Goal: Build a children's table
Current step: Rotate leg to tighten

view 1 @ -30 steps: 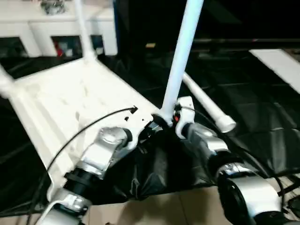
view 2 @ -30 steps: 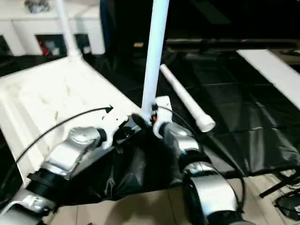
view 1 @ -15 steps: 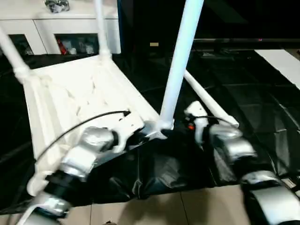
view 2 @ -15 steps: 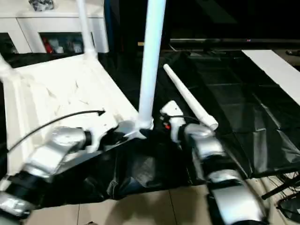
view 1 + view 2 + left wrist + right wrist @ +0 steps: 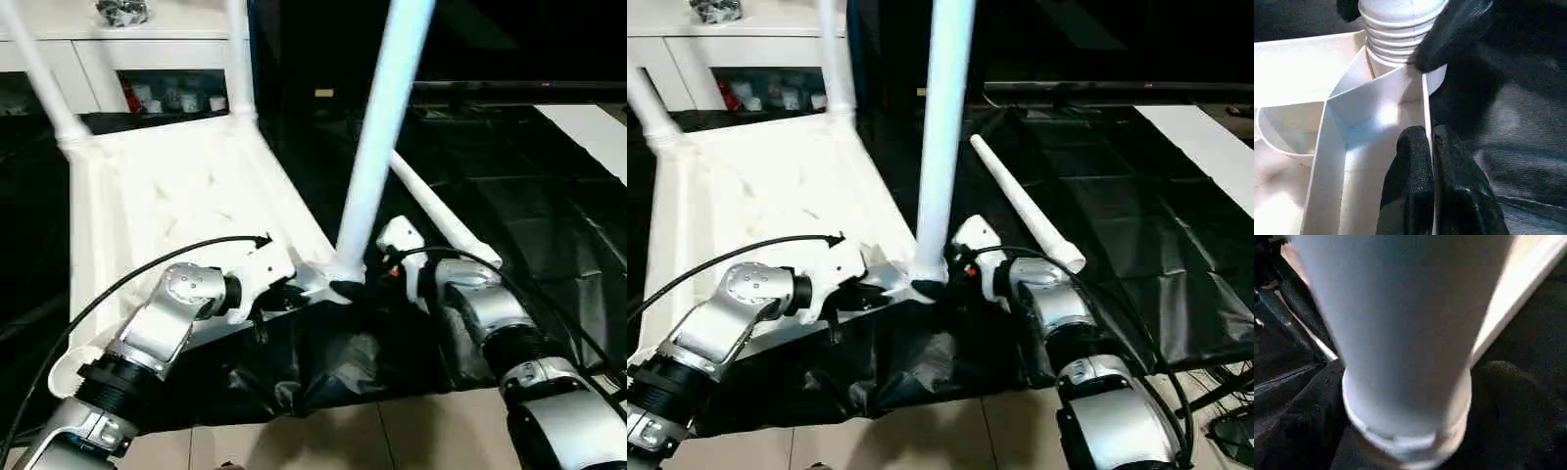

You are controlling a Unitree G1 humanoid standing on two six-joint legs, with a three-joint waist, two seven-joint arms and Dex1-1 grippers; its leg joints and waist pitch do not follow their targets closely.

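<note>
I count three long white tapered legs standing in the upturned white ribbed plastic tabletop, the fourth leg lying loose on the black-covered table at two o'clock, my left claw pinched on the top's rim, my right claw wide around the near leg's base.

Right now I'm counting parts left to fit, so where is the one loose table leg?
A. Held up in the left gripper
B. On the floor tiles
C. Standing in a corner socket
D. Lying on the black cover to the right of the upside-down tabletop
D: the loose leg lies flat on the black cover, to the right of the tabletop, with neither gripper on it.
</note>
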